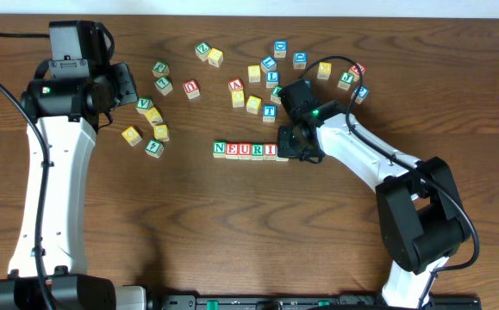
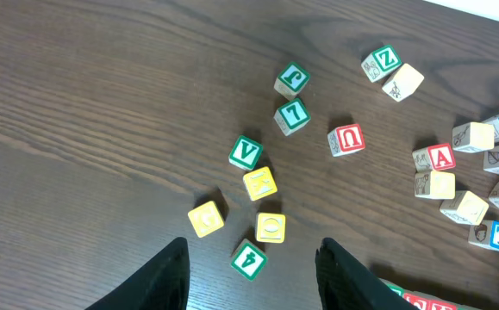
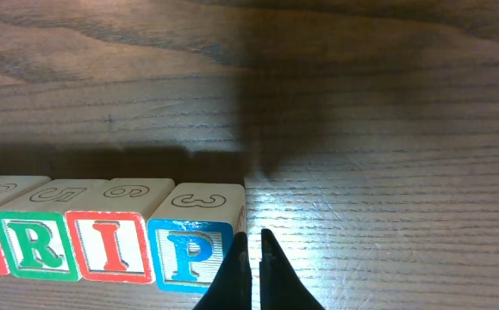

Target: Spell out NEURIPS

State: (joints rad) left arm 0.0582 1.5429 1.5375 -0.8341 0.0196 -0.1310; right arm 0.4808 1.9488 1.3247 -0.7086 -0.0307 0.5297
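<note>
The right fingers (image 3: pixel 237 277) are pressing together, with nothing between them. The right gripper (image 3: pixel 253 236) is pointing down at the table (image 1: pixel 232 232), just at the right edge of the P cube (image 3: pixel 189 251). If a fingertip is touching this cube, I cannot tell.

The P cube is standing at the right end of the row (image 1: pixel 242 150), with its blue letter facing the wrist camera. The I cube (image 3: pixel 111 248) is standing directly to its left, and then the R cube (image 3: pixel 40 250); their sides are touching. From overhead the row is reading N, E, U, R, I in the middle of the table, and the gripper is covering its right end there.

The left fingers (image 2: pixel 165 277) are standing apart and are holding nothing. The left gripper (image 2: pixel 253 248) is hanging above a small group (image 2: pixel 253 202) of green and yellow cubes at the left side, well apart from the row.

More loose cubes (image 1: pixel 266 82) are lying scattered behind the row, near the far edge. An S among them I cannot make out.
</note>
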